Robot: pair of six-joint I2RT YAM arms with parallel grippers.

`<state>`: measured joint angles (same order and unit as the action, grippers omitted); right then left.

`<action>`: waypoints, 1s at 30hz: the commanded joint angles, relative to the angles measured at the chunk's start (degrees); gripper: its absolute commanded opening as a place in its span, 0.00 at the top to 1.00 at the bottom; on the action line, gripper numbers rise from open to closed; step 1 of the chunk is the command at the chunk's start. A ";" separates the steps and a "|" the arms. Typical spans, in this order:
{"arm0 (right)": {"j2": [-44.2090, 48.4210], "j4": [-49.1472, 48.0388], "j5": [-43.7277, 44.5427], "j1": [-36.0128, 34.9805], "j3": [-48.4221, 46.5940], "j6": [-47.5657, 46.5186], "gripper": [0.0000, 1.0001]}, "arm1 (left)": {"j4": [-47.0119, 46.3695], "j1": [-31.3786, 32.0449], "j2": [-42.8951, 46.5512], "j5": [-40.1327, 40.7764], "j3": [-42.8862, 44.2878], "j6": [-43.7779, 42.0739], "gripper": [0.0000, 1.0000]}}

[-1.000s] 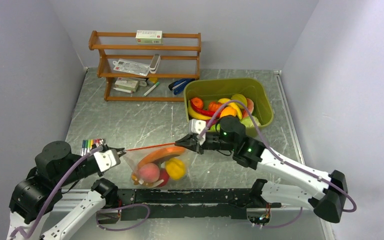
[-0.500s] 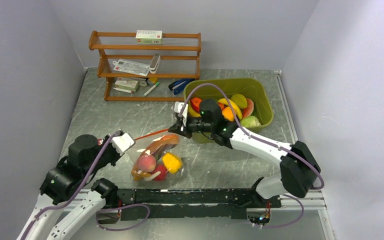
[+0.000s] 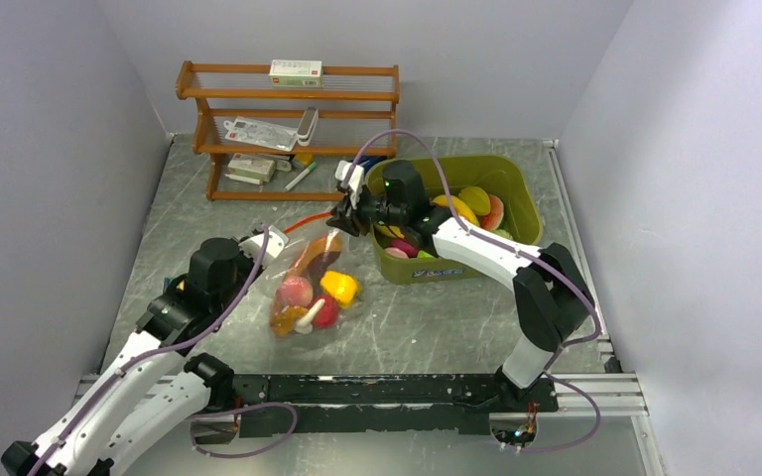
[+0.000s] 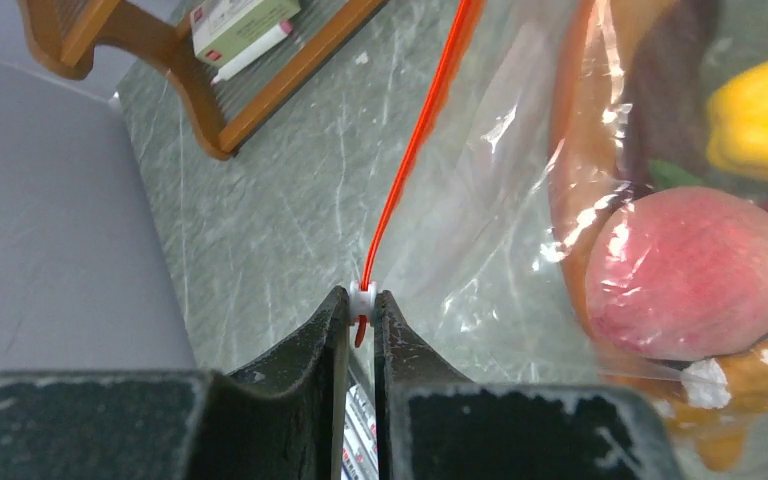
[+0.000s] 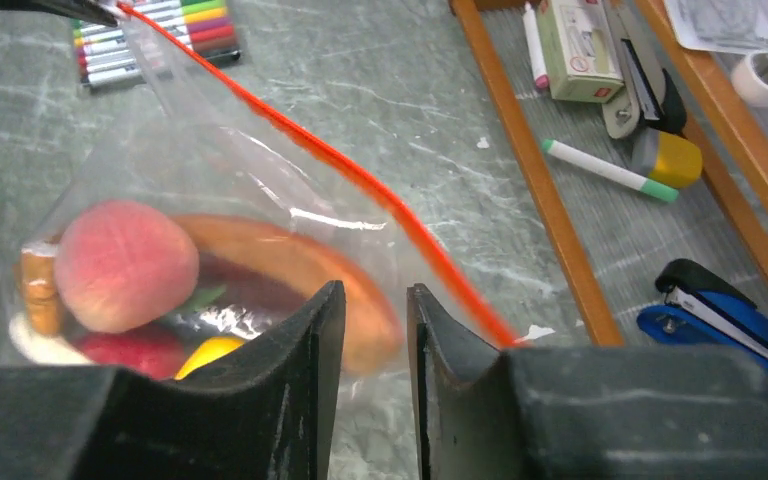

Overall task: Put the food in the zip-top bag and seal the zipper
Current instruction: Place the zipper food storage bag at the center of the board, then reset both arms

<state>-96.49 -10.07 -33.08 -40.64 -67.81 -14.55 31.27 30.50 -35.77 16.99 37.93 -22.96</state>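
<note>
The grey tabletop [image 3: 248,238] carried a wooden rack [image 3: 288,129] at the back and an olive-green tub [image 3: 511,183] at the right. The zip-top bag [image 3: 308,288] was between the two pincers, in front of the rack and just left of the tub. Inside it lay the food [image 3: 295,292]: a pink peach, a yellow piece and a long orange piece. The zipper [image 3: 303,220] ran in a curve from one pincer to the other. The left pincer [image 4: 362,298] was pressed closed on the zipper's white end. The right pincer [image 5: 375,300] stood at the other end, its fingers a narrow gap apart; whether it gripped the bag I could not tell.
</note>
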 commanded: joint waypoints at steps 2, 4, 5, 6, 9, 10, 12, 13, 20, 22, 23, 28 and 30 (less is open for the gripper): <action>5.28 -2.72 1.87 1.07 0.04 2.80 0.63 | -1.89 -0.72 -1.79 6.50 0.78 2.12 0.93; 8.70 -3.80 3.88 1.01 1.89 4.80 0.54 | -2.20 -0.87 -1.40 7.10 0.22 2.32 0.93; 10.52 -4.39 4.73 1.04 2.90 5.85 0.50 | -2.67 -0.96 -1.41 7.35 -0.19 1.86 0.93; 12.25 -4.78 5.17 1.05 4.06 6.75 0.42 | -3.07 -0.97 -1.45 7.62 -0.44 1.57 0.93; 17.29 -5.41 7.33 1.02 7.26 10.61 0.01 | -2.73 -0.97 -1.99 7.96 0.70 3.36 0.68; 18.76 -5.71 8.61 1.03 8.39 12.98 0.00 | -2.63 -0.97 -2.14 7.67 1.40 4.27 0.55; 21.69 -5.35 11.33 1.03 10.04 17.59 0.00 | -2.76 -0.97 -2.35 6.61 2.41 6.16 0.39; 22.90 -4.50 13.20 1.01 11.78 20.04 0.00 | -2.60 -0.97 -2.57 5.81 3.10 6.78 0.36; 28.78 13.20 24.86 1.05 8.83 31.90 0.00 | 2.15 -0.97 -4.60 2.37 12.78 14.12 0.12; 30.16 17.41 29.18 1.02 7.61 36.49 0.00 | 1.56 -0.97 -4.43 4.97 14.80 19.16 0.03; 30.87 19.05 30.70 1.06 7.27 37.50 0.00 | 1.53 -0.97 -4.28 6.15 15.76 21.72 0.02; 34.92 27.49 41.90 1.06 4.47 40.21 0.00 | 2.66 -0.97 -3.37 -1.55 20.27 30.85 0.01; 36.27 30.97 46.17 1.06 2.69 40.96 0.00 | 3.27 -0.97 -3.27 -6.27 21.50 33.39 0.01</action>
<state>-63.61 11.79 0.78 -39.77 -60.66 22.00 32.88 29.93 -39.72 19.16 56.23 1.30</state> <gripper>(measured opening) 0.996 0.986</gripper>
